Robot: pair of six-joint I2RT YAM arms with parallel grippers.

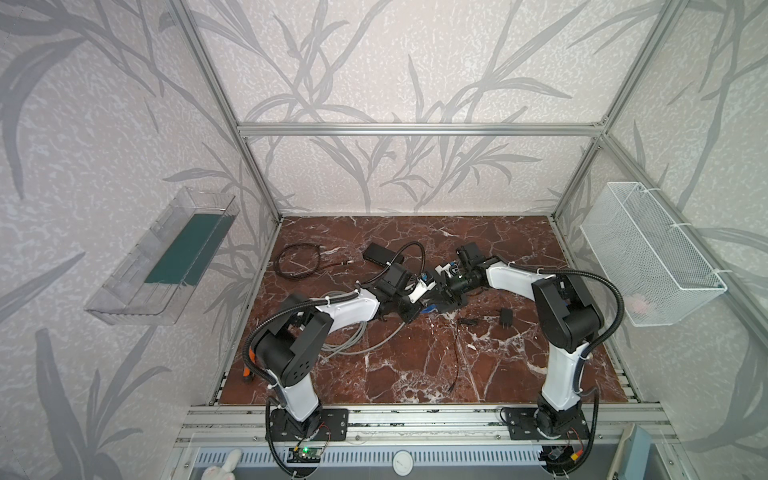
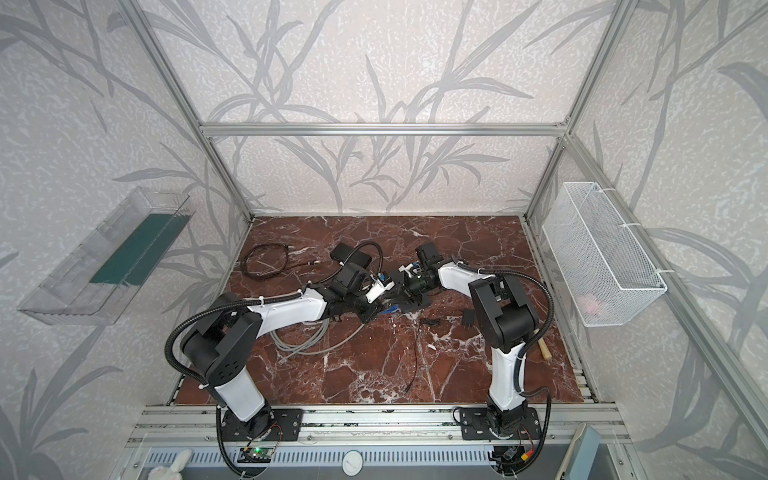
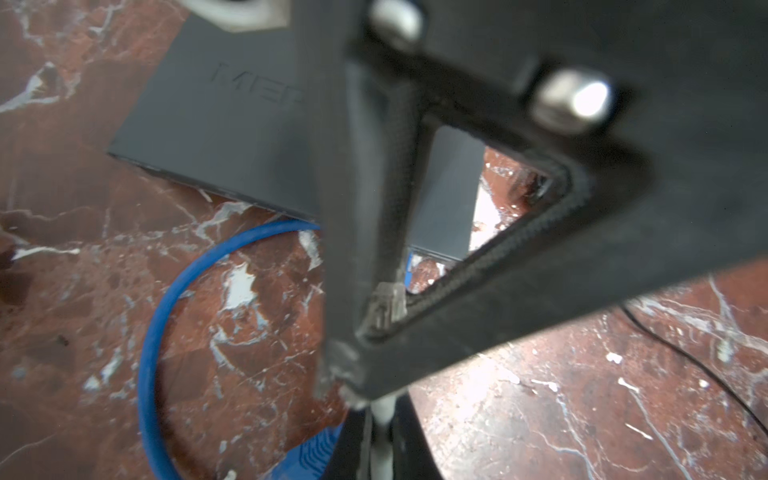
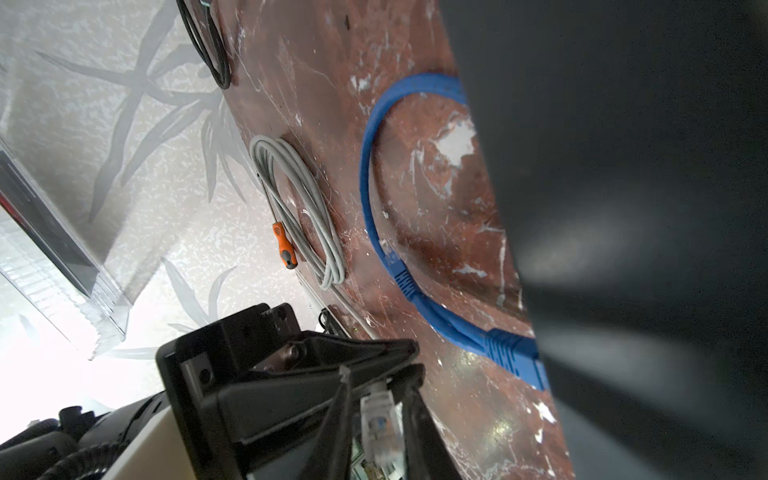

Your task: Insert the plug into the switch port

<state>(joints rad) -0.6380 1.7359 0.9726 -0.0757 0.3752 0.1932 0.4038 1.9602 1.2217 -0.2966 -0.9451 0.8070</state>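
Both grippers meet over the middle of the table. The clear plug [image 4: 380, 419] on its pale cable stands between the fingers of my right gripper [image 4: 376, 432], which are open and just clear of its sides. My left gripper [image 3: 382, 440] is shut on the pale cable right behind the plug [image 3: 386, 307]. In a top view the left gripper [image 1: 430, 293] and right gripper [image 1: 440, 286] nearly touch. The switch [image 3: 216, 124] is a flat black box lying just beyond the grippers. It fills one side of the right wrist view as a dark surface [image 4: 623, 208]. Its ports are hidden.
A blue cable [image 3: 166, 332] loops on the table from the switch's edge. Also on the table: a grey cable coil [image 1: 353, 332], an orange screwdriver [image 4: 284, 247], a black cable coil [image 1: 297, 262], another black box [image 1: 382, 254], a black adapter [image 1: 505, 318] and a thin black wire [image 1: 457, 353].
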